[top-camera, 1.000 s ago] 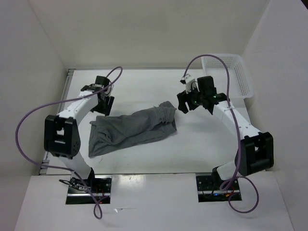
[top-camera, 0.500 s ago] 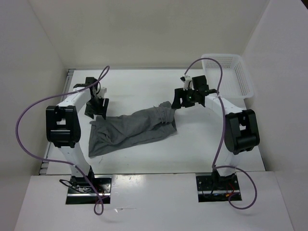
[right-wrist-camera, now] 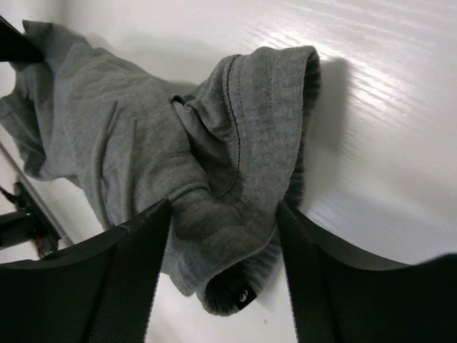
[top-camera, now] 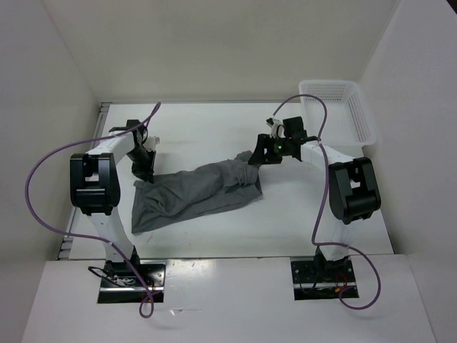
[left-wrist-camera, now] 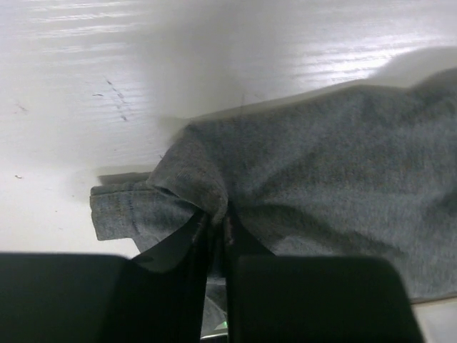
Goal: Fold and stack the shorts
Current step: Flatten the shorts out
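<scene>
**Robotics laboratory test cell, overhead view.** A bare white table [top-camera: 300, 214] is boxed in by plain white panels [top-camera: 214, 50] at the top, left and right of the frame. Two black-and-white robot arms, the left arm [top-camera: 93, 186] and the right arm [top-camera: 350, 189], rise from metal base plates [top-camera: 153, 286] bolted along the lower edge. Purple cables [top-camera: 27, 193] loop loose beside them. Grey shorts [top-camera: 193, 193] at centre and a white mesh basket [top-camera: 343, 107] at upper right serve as test pieces.

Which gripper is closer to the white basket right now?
Right. The right gripper sits over the shorts' right end, nearer the basket; the left gripper pinches the shorts' left corner, across the table.
</scene>
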`<state>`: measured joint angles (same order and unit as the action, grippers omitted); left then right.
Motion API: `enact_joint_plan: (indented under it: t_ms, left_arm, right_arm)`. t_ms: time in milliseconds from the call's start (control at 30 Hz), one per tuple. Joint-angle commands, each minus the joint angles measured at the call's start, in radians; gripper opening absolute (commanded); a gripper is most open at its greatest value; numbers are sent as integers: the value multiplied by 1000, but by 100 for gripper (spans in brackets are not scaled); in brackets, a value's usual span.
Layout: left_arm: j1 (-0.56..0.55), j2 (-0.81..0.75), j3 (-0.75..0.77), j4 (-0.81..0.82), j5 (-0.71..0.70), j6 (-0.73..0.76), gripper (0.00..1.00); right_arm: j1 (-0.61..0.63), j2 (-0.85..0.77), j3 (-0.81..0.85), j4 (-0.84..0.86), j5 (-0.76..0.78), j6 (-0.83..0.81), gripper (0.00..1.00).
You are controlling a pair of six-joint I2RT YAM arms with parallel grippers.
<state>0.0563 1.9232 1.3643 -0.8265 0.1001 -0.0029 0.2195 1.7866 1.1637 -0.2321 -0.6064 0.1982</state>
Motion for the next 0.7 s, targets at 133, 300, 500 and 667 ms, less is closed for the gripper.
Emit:
enact_joint_plan:
  t_ms: [133, 300, 500, 667]
  left_arm:
    - [2, -15, 50, -79, 84, 3, 0]
    - [2, -50, 124, -79, 84, 3, 0]
    - [-9, -92, 228, -68, -39, 3, 0]
    - [-61, -148, 373, 19, -235, 3, 0]
  right_arm:
    - [15, 30, -6, 57, -79, -9, 34]
    - [15, 39, 4, 57, -56, -33, 0]
    - [3, 30, 92, 37, -52, -74, 0]
    - [-46, 62, 282, 1, -52, -111, 0]
